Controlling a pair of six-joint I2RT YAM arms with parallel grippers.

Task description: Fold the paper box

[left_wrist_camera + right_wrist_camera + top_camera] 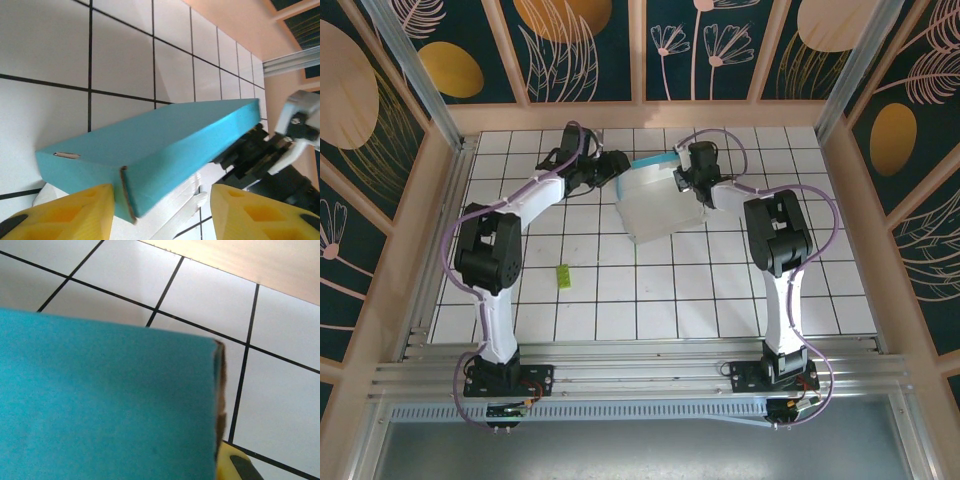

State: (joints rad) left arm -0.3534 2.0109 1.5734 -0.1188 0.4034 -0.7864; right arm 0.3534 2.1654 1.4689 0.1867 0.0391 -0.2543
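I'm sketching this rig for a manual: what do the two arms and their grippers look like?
The left arm and right arm have white links, black joint housings and looping lilac cables. The left gripper has chunky yellow fingers with dark insets; the right gripper has a matching yellow finger.

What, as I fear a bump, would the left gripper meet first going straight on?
Probably the box: its teal wall lies close ahead of the left gripper, between the open fingers.

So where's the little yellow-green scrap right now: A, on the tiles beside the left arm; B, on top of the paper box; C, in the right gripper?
A: the scrap lies on bare tiles beside the left arm, apart from the paper box.
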